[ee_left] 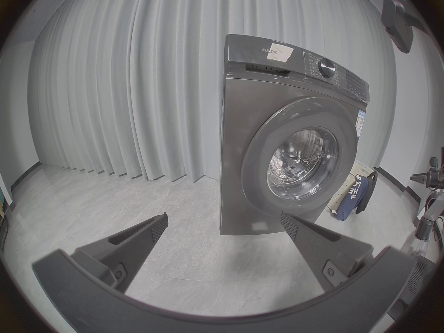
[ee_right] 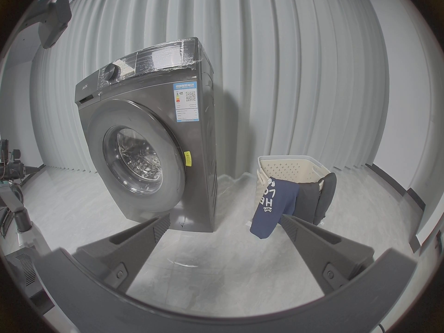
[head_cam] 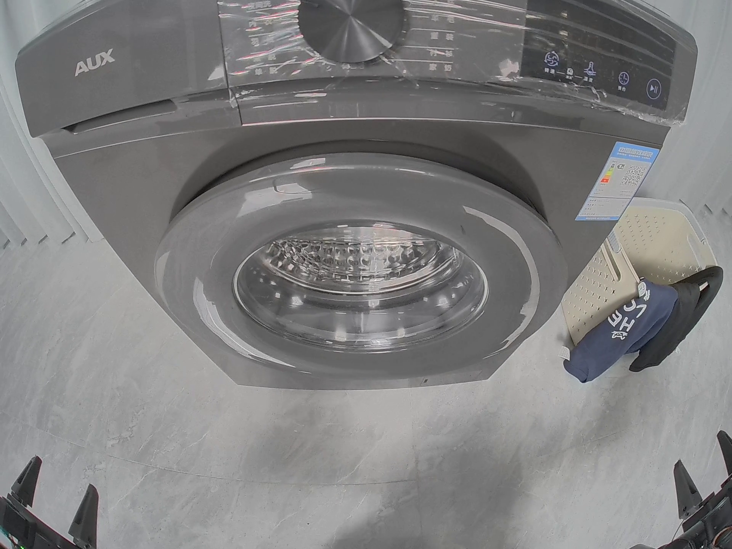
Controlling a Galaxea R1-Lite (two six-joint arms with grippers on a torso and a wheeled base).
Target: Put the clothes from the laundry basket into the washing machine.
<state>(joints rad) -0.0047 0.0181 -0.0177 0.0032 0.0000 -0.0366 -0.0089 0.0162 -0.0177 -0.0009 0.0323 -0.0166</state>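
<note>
Floor (head_cam: 366,451) across the lower frame is open to me; the shut door (head_cam: 200,268) at centre bars the drum (head_cam: 358,261).

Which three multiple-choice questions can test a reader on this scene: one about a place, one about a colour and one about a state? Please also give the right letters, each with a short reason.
1. Where does the laundry basket stand relative to the washing machine?
A. on top of it
B. on the floor to its right, as the head view shows it
C. directly in front of its door

2. What colour is the printed garment that hangs over the basket's rim?
A. red
B. dark blue
C. yellow

3. In what state is the machine's door?
A. shut
B. wide open
C. taken off

Answers:
1 B: the head view shows the basket on the floor beside the machine's right edge.
2 B: the cloth is dark blue with white print.
3 A: the round door sits closed against the front panel.
</note>
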